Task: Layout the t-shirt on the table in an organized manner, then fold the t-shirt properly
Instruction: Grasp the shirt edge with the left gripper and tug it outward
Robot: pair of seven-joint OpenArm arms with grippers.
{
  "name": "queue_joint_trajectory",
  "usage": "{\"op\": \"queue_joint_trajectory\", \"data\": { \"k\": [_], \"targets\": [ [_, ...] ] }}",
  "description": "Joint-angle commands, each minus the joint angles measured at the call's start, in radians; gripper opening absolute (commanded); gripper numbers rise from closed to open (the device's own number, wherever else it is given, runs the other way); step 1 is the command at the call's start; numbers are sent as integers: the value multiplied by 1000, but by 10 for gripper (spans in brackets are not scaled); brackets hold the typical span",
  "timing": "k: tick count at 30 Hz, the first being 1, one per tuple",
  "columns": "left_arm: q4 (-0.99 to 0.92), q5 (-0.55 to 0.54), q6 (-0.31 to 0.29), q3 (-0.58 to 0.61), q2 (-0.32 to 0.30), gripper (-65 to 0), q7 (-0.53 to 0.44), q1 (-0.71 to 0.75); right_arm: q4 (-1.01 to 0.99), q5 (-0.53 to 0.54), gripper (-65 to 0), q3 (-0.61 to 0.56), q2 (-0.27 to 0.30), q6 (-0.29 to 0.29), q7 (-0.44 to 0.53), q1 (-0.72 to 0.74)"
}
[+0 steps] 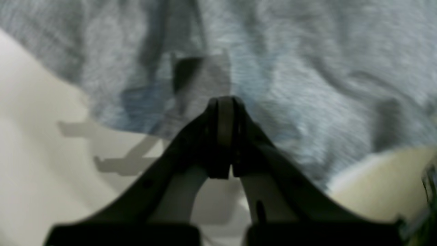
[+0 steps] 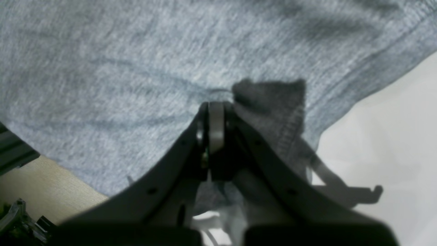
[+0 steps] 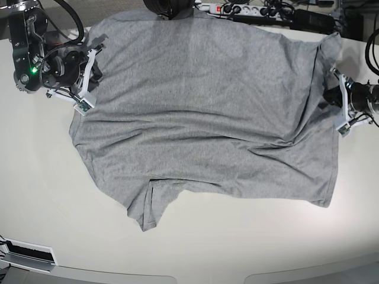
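The off-white table (image 3: 53, 195) is carrying the grey t-shirt (image 3: 207, 118), spread but wrinkled. The left gripper (image 1: 225, 102) and right gripper (image 2: 215, 106) are pinching its opposite edges; pulling evenly apart should be flattening creases.

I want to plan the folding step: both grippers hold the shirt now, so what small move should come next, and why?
Probably draw the left gripper and right gripper slightly apart. Both are shut on the t-shirt edges, and wrinkles cross its middle; one sleeve lies bunched on the table.
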Motion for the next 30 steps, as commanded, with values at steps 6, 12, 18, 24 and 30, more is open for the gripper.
{"op": "queue_joint_trajectory", "data": {
  "k": [6,12,18,24,30],
  "targets": [
    [-118,46,8,-11,24,-650,-61,-19,11,-7,-650,5,14,-7,0,6],
    [-186,119,-18,-11,94,-650,-116,-19,11,-1,-650,5,14,-6,-3,5],
    [-186,162,-17,-11,79,-650,-127,-40,11,-1,-650,5,14,-6,-18,5],
    [-186,164,-6,-11,34,-650,-131,-89,11,-1,-650,5,14,-6,-19,5],
    [-186,257,55,-11,2,-650,-210,-95,11,-1,-650,5,14,-6,-19,3]
  ]
}}
